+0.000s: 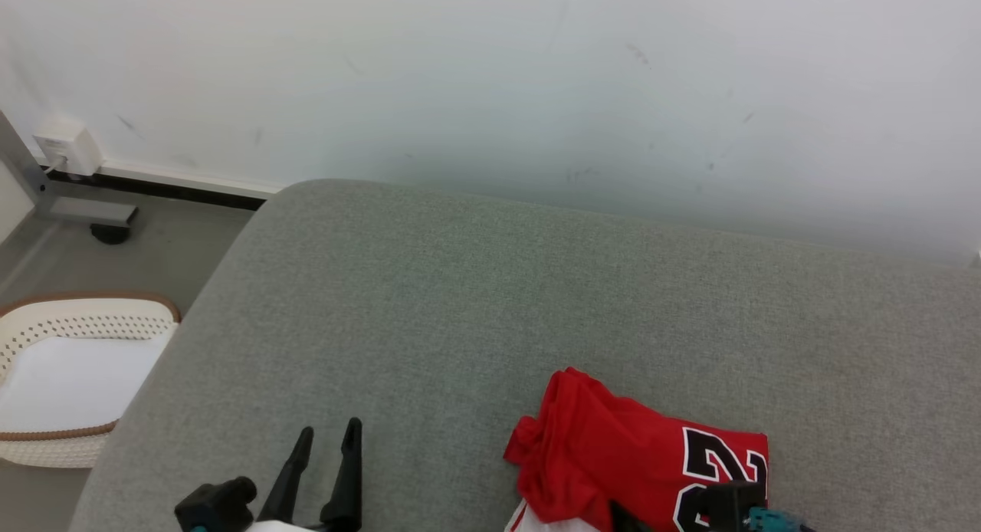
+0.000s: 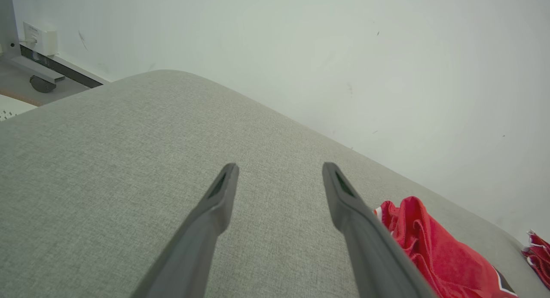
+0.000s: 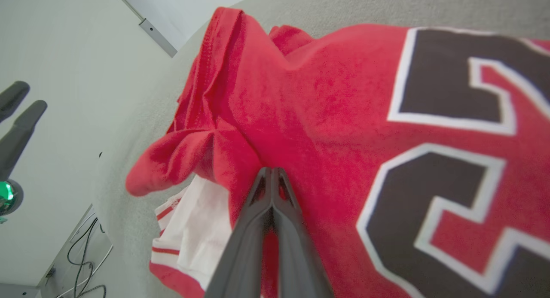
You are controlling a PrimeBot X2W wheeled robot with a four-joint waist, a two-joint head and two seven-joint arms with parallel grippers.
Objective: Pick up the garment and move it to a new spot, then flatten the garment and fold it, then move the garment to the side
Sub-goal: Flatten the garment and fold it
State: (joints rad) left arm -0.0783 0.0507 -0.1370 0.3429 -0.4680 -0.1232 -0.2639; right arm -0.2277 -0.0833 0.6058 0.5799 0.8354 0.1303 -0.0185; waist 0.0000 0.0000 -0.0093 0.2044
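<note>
One step underway: pickup | right gripper (image 3: 271,173) pinching red jersey (image 3: 335,96) fold at its fingertips | left gripper (image 2: 280,165) spread, empty | lifting, moving, flattening, folding all remain

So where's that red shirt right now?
Head view: the red jersey lies bunched on the grey cushion, low and right of the picture's centre, the right hand closed on it.

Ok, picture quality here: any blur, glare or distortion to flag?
Head view: soft even light, no glare, sharp. Left wrist view: sharp too, no shadow under the left claw. Right wrist view: jersey so close its number goes soft towards the right edge; fabric by the right claw is crisp.
</note>
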